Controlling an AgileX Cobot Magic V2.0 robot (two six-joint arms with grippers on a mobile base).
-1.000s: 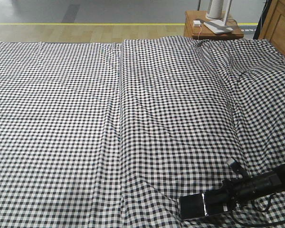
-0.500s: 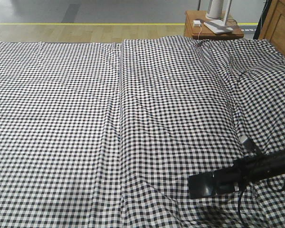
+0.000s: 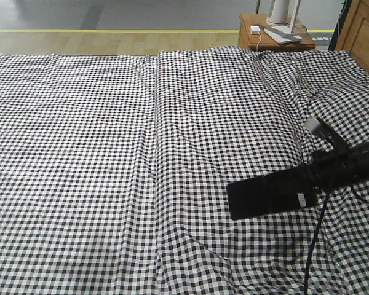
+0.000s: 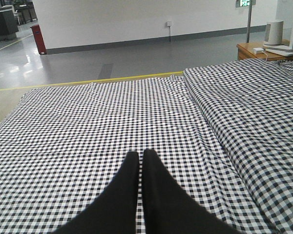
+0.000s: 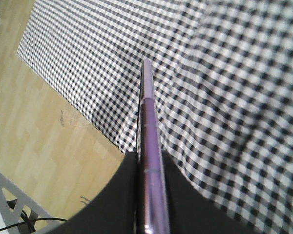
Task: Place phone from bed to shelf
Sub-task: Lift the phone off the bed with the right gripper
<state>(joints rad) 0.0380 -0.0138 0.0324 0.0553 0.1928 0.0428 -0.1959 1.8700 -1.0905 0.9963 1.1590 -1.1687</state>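
My right gripper [image 3: 306,183] is clamped on the phone [image 3: 264,198], gripping it at the end that carries the small white sticker [image 3: 302,198]. In the right wrist view my two black fingers [image 5: 118,195] press on either face of the phone, whose pinkish rim runs edge-on between them with no gap on either side. The rest of the phone juts out free beyond my fingertips. Its glossy dark face is turned up toward the front camera, and it is held over the right part of the bed [image 3: 80,153], clear of the checked fabric. My left gripper [image 4: 140,158] hangs above the bed with its fingers pressed together, holding nothing.
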